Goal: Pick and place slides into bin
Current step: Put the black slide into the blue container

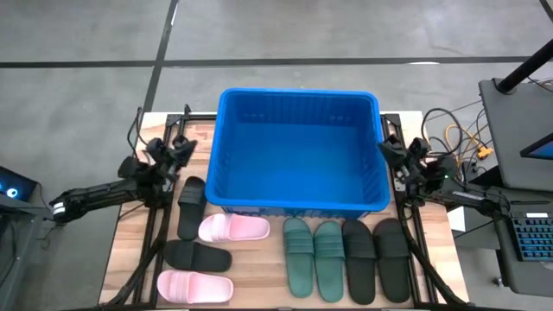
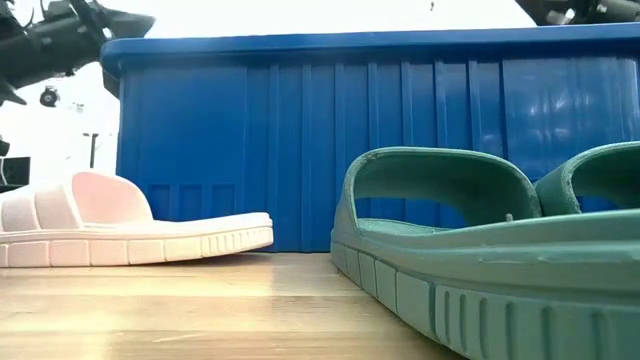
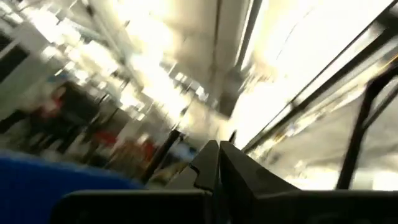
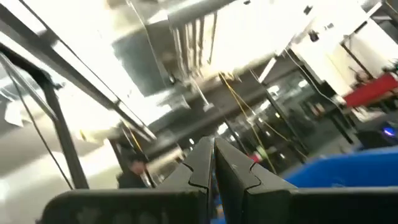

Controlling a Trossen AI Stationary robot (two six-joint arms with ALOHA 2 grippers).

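Note:
The blue bin point(image 1: 298, 151) stands at the table's middle and far side, with nothing in it. On the near side lie eight slides: a black one point(image 1: 191, 207), a pink one point(image 1: 234, 228), a black one point(image 1: 198, 256), a pink one point(image 1: 194, 287), two green ones point(image 1: 313, 257) and two black ones point(image 1: 376, 257). My left gripper point(image 1: 184, 147) is shut and empty, raised beside the bin's left wall. My right gripper point(image 1: 390, 149) is shut and empty, raised beside the bin's right wall. Both wrist views look up past the bin's rim into the room.
Metal frame rails point(image 1: 155, 233) run along the table's left and right sides. Cables and equipment point(image 1: 518, 173) stand off the right edge. In the low view a green slide point(image 2: 480, 250) lies close to the camera, and a pink one point(image 2: 120, 225) lies before the bin's wall.

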